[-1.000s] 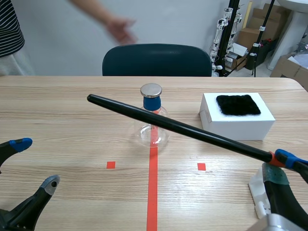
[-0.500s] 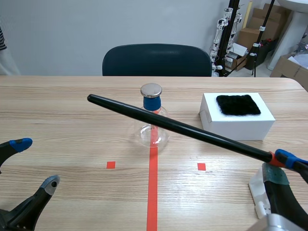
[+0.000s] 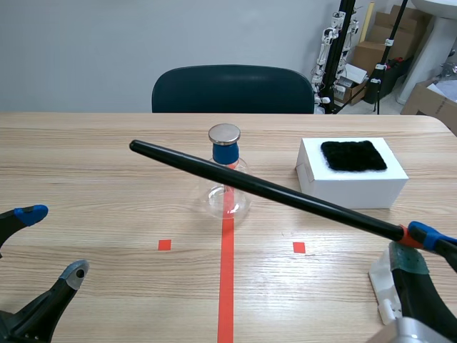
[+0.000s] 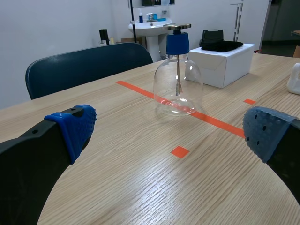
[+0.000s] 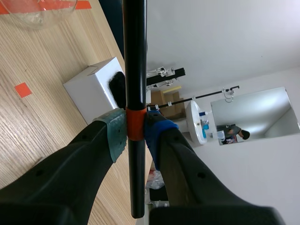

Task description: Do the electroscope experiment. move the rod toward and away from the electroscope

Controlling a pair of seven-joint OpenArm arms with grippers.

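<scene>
Nearest you, your left gripper [image 3: 53, 241] sits wide open and holds nothing, low over the wooden bench [image 3: 107, 186]. Your right gripper [image 5: 136, 131] is clamped on the orange band of the long black rod [image 3: 264, 187]. The shaft crosses your view of the clear glass flask electroscope with blue stopper and metal cap [image 4: 178, 79]. Judged step: rod held, not yet near. Next, bring it closer without touching the glass.

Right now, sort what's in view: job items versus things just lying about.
Job: black rod, gripped by the right gripper; glass electroscope.
Lying about: white box with black fuzzy pad on top; chair; left gripper, open.
</scene>
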